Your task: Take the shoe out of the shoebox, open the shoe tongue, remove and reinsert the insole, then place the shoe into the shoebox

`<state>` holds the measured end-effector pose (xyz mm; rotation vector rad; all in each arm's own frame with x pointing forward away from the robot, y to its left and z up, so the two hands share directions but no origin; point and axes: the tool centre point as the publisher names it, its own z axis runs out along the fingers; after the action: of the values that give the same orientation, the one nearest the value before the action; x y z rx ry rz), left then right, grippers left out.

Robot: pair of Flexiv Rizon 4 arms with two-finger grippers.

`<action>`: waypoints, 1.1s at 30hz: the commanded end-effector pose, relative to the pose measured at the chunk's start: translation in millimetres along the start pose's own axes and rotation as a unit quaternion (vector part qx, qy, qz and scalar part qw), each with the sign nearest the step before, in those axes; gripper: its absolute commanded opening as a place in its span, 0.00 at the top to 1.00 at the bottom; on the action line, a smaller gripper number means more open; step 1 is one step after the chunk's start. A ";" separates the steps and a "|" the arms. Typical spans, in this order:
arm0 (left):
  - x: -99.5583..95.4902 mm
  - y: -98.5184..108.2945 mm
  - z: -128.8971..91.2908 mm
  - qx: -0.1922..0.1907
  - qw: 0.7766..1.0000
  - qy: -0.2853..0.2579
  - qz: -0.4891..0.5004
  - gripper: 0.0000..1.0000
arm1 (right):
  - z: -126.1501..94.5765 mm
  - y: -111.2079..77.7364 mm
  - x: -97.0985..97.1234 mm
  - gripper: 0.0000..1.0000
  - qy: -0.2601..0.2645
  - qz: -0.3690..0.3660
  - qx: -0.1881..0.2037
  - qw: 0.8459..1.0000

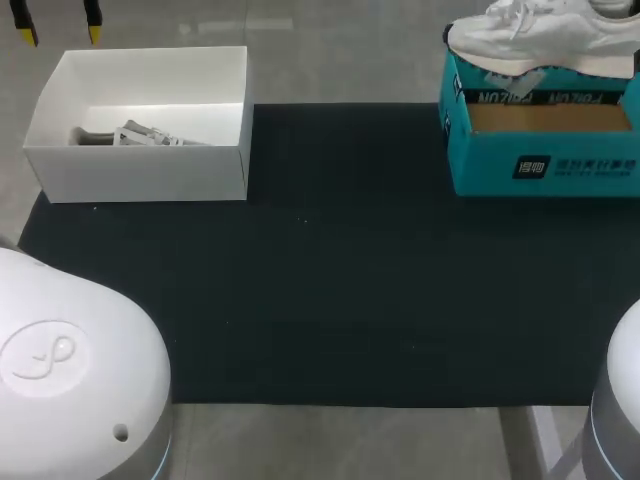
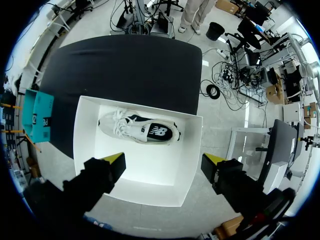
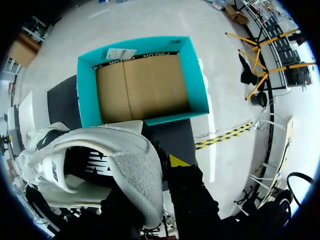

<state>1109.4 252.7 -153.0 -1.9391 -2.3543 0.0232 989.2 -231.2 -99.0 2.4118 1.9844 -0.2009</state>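
My right gripper (image 3: 161,172) holds a white sneaker (image 3: 95,160) by its heel wall, just above the open teal shoebox (image 3: 90,95). The cardboard floor of that box is bare. In the head view this sneaker (image 1: 545,38) hangs over the teal shoebox (image 1: 540,165) at the far right. My left gripper (image 2: 165,161) is open and high above a white box (image 2: 85,145), in which a second white sneaker (image 2: 137,130) stands on its sole. Its yellow tips show as the left gripper (image 1: 57,33) at the far left of the head view, behind the white box (image 1: 140,170).
A black mat (image 1: 330,290) covers the middle of the table between the two boxes. Both arm bases (image 1: 70,370) fill the near corners. The teal shoebox (image 2: 37,117) stands across the mat from the white box.
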 end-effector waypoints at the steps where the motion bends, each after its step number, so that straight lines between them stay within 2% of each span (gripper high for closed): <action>1: 0.4 -0.1 -0.4 0.000 1.000 0.001 0.000 0.00 | 3.4 -73.7 26.2 1.00 0.004 -0.006 -0.132 0.991; 3: 0.4 -0.1 -0.4 0.000 1.000 0.001 0.000 0.00 | 7.1 -90.1 36.3 1.00 0.028 -0.005 -0.143 0.989; 11: 0.4 -0.1 -0.4 0.000 1.000 0.001 0.000 0.00 | 27.2 -140.7 67.4 1.00 0.052 -0.006 -0.164 0.985; 17: 0.4 -0.1 -0.4 0.000 1.000 0.001 0.000 0.00 | 40.1 -166.0 80.9 1.00 0.020 0.002 -0.175 0.984; 20: 0.4 -0.1 -0.4 0.000 1.000 0.001 0.000 0.00 | 44.3 -173.1 85.2 1.00 0.024 0.002 -0.185 0.983; 33: 0.4 -0.1 -0.4 0.000 1.000 0.001 0.000 0.00 | 44.3 -173.1 85.2 1.00 0.024 0.002 -0.185 0.983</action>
<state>1109.4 252.7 -153.0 -1.9391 -2.3543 0.0232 836.9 -117.0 -138.9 2.3072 1.9168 0.0468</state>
